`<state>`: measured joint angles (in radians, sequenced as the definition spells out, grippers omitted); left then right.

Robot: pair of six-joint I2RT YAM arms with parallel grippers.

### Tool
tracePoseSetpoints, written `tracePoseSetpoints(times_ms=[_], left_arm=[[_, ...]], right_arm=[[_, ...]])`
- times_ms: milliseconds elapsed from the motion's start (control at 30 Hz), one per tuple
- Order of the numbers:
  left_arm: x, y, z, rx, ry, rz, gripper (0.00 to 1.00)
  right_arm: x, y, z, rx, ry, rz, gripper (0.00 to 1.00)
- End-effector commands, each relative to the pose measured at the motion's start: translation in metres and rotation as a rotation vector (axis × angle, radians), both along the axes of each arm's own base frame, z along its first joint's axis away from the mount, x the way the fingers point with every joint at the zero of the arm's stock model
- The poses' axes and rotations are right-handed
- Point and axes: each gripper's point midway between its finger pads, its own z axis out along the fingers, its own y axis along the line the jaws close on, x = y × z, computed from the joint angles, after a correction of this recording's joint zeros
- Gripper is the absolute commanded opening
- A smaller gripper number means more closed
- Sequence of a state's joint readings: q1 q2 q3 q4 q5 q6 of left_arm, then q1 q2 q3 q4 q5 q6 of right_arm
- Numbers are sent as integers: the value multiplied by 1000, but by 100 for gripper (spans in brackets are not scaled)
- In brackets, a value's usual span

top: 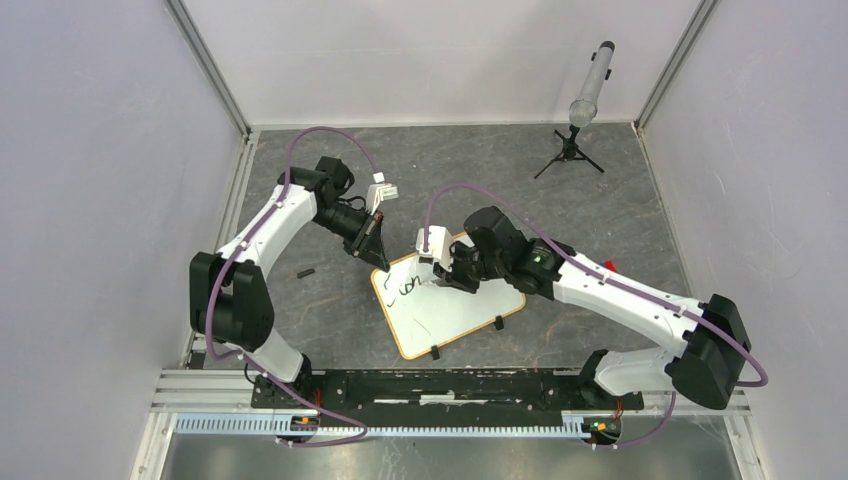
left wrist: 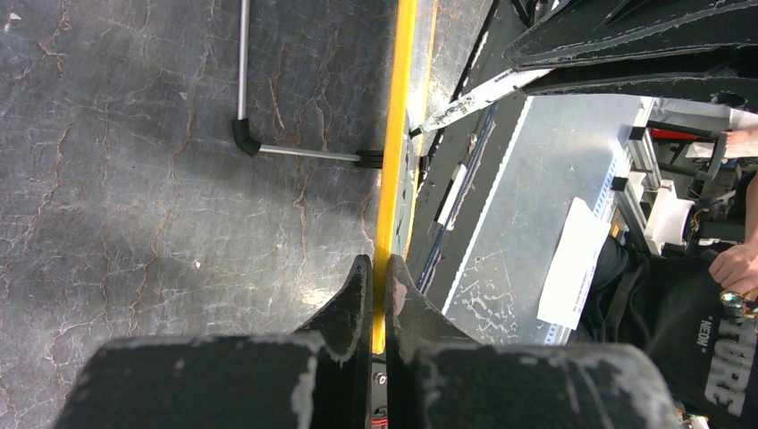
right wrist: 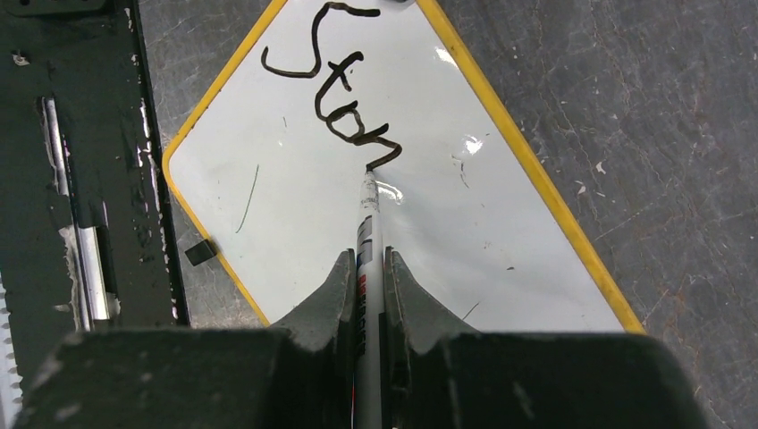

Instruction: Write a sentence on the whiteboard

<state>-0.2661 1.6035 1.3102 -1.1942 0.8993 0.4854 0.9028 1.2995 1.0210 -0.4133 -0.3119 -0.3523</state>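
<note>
- Right wrist view: the right gripper point(right wrist: 366, 261) pinches a marker point(right wrist: 366, 223) between fingers drawn almost together. The marker juts straight ahead.
- The marker tip touches the board point(right wrist: 295, 214) at the end of the last stroke.
- The writing point(right wrist: 344, 98) beyond the tip is black and reads roughly "Ston". The third letter is uncertain.
- The letters run along the board's long axis and come toward the gripper. Bare white lies between tip and gripper and off to the right.
- Judgement: the next letters call for the tip to be drawn back along that axis, toward the right arm.
- The board's face is glossy white with patches of glare and a few faint stray marks. Its frame point(right wrist: 536, 179) is yellow-orange with rounded corners, and a black foot point(right wrist: 201, 252) sits on the left long edge.
- Left wrist view: the left gripper point(left wrist: 376, 268) is pressed together on the frame, which shows edge-on as a yellow strip.
- Top external view: the board stands tilted on the grey table point(top: 620, 200) between the two grippers, long axis left to right and slightly askew.
- The left gripper holds its left end. The right gripper hangs over its middle and is nearer the unwritten part.
- A small dark piece point(top: 305, 272) lies left of the board; what it is cannot be told.
- A tripod point(top: 570, 155) stands at the far right, well apart.
</note>
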Motion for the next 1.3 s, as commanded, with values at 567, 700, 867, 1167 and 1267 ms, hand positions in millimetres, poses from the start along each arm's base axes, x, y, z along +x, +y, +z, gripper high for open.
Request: tracePoseSetpoints(times_ms=[567,700,867,1167,1267], left_arm=[[3,0,3,17,1,4,2],[2,0,3,19,0,5,2],[2,0,3,20,-1,6,2],[3,0,2,20,-4,11,2],[3,0,2,20,-3,13,2]], right_arm=[[16,-7,37,61,-49,-62,0],[17,-4,36,62,-42,-57,0],[19,-2,28,44,-35,-55,0],[25,2,31,53,-48,-59,0],[25,4,32,55,-46,-53,0]])
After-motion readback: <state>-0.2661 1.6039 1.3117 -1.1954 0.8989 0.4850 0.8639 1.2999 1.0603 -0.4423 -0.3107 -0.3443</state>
